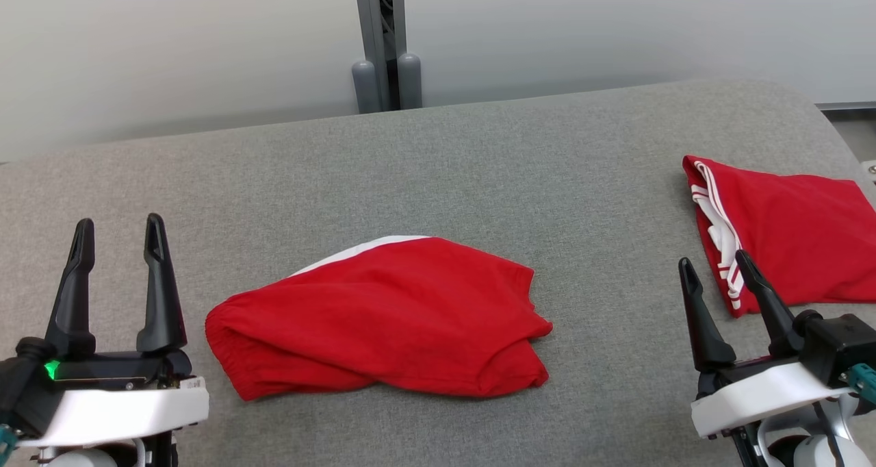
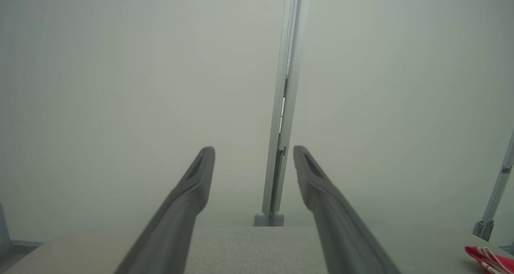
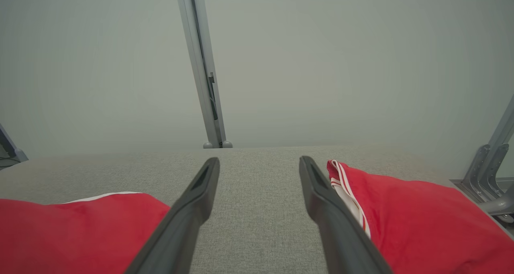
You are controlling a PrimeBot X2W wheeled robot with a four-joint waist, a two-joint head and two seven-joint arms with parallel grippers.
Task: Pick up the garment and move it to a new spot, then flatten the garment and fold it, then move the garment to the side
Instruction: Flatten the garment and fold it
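A red garment [image 1: 383, 316] with a white edge lies folded in a loose bundle on the grey table [image 1: 438, 172], near the front centre; it also fills the lower left of the right wrist view [image 3: 76, 230]. My left gripper [image 1: 120, 229] stands open at the lower left, a short way left of the garment, with nothing between its fingers [image 2: 192, 185]. My right gripper [image 1: 714, 262] is open at the lower right, empty, between the garment and a second red piece.
A second red garment [image 1: 794, 248] with white stripes lies folded at the table's right edge, close to my right gripper's fingers [image 3: 321, 193]. A grey post [image 1: 384, 42] stands behind the table's far edge against a pale wall.
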